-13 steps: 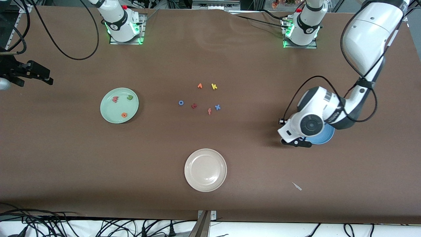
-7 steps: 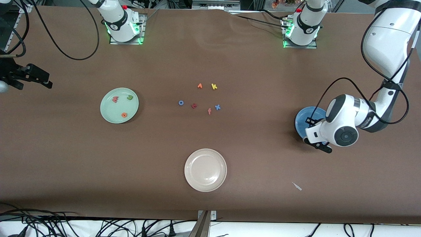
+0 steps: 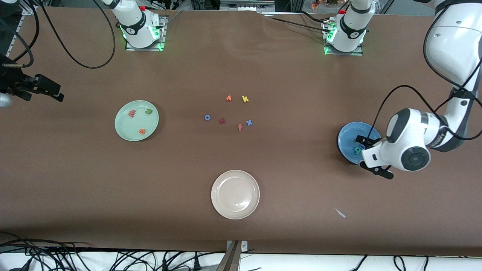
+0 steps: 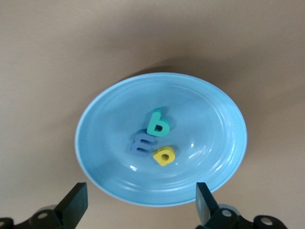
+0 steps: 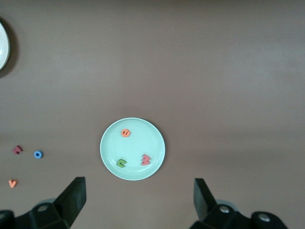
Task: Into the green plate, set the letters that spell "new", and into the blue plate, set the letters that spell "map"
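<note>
Blue plate (image 4: 209,114) lies well in from the table edges at the left arm's end, holding teal "a" (image 4: 157,123), periwinkle "m" (image 4: 141,143) and yellow "p" (image 4: 165,155), clustered and touching. Left gripper (image 4: 138,207) hangs directly over the plate, fingers wide apart, holding nothing. Green plate (image 3: 124,130) carries "n" (image 3: 149,111), "e" (image 3: 142,131) and "w" (image 3: 131,113). Right gripper (image 5: 138,205) hovers high over the table's edge at the right arm's end, jaws spread, empty.

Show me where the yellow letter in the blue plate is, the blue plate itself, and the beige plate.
yellow "p" (image 4: 164,156), left wrist view, middle of the letter.
blue plate (image 4: 214,114), left wrist view, bare inner wall near the rim.
beige plate (image 3: 235,194), front view, bare centre of the plate.
</note>
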Robot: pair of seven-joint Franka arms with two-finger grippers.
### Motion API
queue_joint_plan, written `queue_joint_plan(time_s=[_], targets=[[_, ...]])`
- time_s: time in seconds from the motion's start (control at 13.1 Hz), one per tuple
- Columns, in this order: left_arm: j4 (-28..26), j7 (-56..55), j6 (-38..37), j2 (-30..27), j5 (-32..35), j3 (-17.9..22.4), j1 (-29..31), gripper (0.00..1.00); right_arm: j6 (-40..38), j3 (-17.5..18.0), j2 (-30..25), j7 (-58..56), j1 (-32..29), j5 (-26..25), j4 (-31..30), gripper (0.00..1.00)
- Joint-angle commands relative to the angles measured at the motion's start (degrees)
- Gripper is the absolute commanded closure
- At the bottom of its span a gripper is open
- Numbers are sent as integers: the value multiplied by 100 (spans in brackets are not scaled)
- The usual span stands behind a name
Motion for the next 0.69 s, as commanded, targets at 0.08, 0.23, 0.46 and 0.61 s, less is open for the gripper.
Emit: queue_joint_plan(time_s=[0.08,0.23,0.46,0.61], targets=[[198,37,-358,-182,-171,-38,52,0,124,126,-555,-448,-84,-80,-623,0],[189,81,-402,-305,-171,-29,122,0,97,126,-546,-900,-84,-54,-587,0],[-21,64,-403,-831,-180,146,71,0,27,100,-354,-734,-93,-10,-343,0],[-468,28,-246,-1515,-363,714,-314,0,-27,117,-344,-690,-84,-1,-297,0]])
